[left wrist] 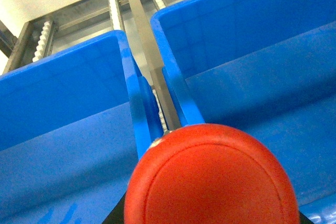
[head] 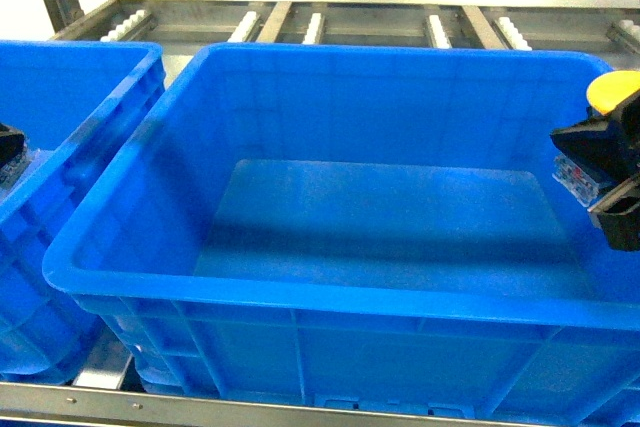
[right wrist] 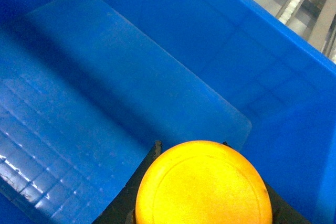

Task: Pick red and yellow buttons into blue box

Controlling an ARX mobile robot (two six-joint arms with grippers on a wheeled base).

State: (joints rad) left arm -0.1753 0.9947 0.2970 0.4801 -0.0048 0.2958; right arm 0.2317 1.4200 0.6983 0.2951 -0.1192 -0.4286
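The blue box (head: 300,292) fills the middle of the head view, its floor (right wrist: 131,77) bare. At its right wall, just above the rim, my right gripper (head: 590,175) is shut on the yellow button (head: 607,92). In the right wrist view the yellow cap (right wrist: 205,184) sits between black fingers (right wrist: 140,174) over the box's inside. The red button's cap (left wrist: 212,177) fills the bottom of the left wrist view, held in front of the camera with the box's left rim (left wrist: 176,85) beyond it. My left gripper (head: 8,152) shows only at the far left edge, its jaws hidden.
A second blue crate (head: 70,97) stands close on the left, with a narrow gap (left wrist: 157,98) between it and the box. Both rest on a metal roller rack (head: 330,22), with a steel rail (head: 150,402) along the front.
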